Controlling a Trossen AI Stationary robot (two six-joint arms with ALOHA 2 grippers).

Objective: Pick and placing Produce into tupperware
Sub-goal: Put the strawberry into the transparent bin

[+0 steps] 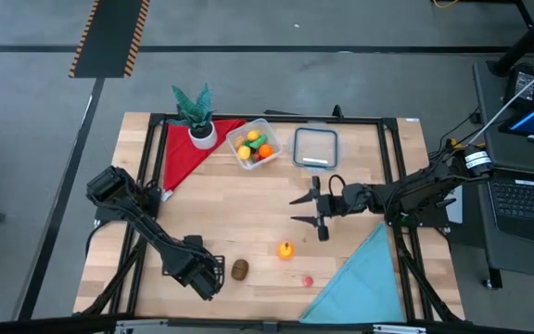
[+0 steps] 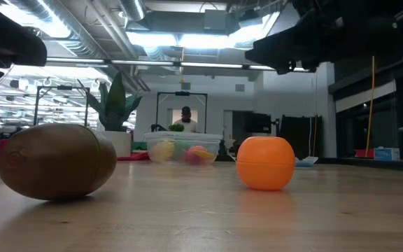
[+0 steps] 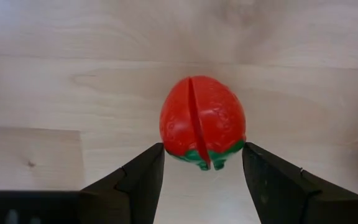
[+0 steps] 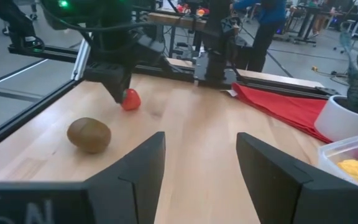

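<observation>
A red toy strawberry [image 3: 204,118] lies on the wooden table near its front left. My left gripper [image 3: 204,163] points down over it, open, one finger on either side of its green end. From overhead that gripper [image 1: 209,278] hides the strawberry. The right wrist view has the berry [image 4: 131,99] beside the dark fingers. A brown kiwi [image 1: 240,269], an orange fruit [image 1: 286,250] and a small pink piece [image 1: 308,280] rest on the table nearby. The clear tupperware [image 1: 255,145] at the far middle holds several produce pieces. My right gripper [image 1: 306,210] hovers open, level, mid-table.
A clear lid [image 1: 315,147] lies right of the tupperware. A potted plant [image 1: 198,119] stands on a red cloth [image 1: 188,153] at the far left. A blue cloth [image 1: 364,278] covers the near right corner. A black frame [image 1: 392,167] borders the table.
</observation>
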